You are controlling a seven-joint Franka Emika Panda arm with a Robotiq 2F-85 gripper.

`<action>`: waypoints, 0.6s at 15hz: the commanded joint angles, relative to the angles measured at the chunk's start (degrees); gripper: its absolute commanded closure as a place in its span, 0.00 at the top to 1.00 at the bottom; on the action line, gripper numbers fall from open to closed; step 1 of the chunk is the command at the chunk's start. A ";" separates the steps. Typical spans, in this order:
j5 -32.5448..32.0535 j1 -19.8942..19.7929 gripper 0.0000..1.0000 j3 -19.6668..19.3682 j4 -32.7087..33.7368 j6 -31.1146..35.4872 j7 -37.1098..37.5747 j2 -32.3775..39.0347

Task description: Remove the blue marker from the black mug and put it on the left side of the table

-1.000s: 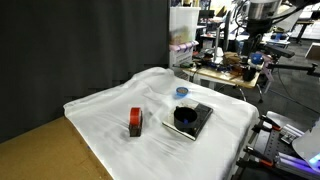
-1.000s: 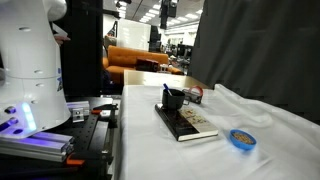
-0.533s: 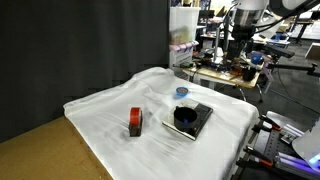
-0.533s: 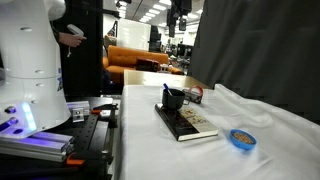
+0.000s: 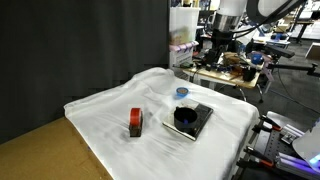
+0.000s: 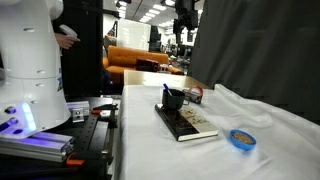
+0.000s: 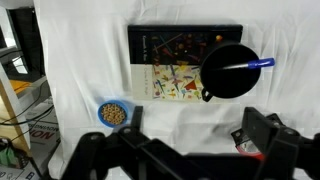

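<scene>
Looking down through the wrist view, I have the gripper [image 7: 180,145] hanging high over the table [image 7: 75,60], its jaws spread wide along the bottom edge of the frame with only white cloth between them. Right of centre in that view, the black mug [image 7: 232,72] stands on the right-hand end of a flat black slab [image 7: 165,65] with a patterned top. The blue marker [image 7: 255,65] rests in the mug, slanting across its dark mouth, and its blue end pokes out past the rim on the right. A small round blue bowl of cereal [image 7: 114,114] lies on the cloth just below the slab's left end. A red-brown block [image 7: 245,147] shows at lower right, partly hidden behind one finger. In an exterior view the gripper [image 5: 222,35] sits at the upper right of the frame, well above and apart from the mug [image 5: 185,117], with the block [image 5: 135,122] standing left of the slab. At that range the marker shows as a blue patch inside the mug's mouth.
</scene>
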 commanded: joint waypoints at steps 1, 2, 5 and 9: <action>0.01 0.01 1.00 -0.10 0.02 -0.17 -0.01 -0.25; 0.02 0.00 1.00 -0.13 0.01 -0.18 -0.02 -0.33; 0.15 0.18 1.00 0.03 -0.13 0.02 0.08 -0.46; 1.64 1.43 1.00 0.22 0.56 0.99 -0.60 -0.19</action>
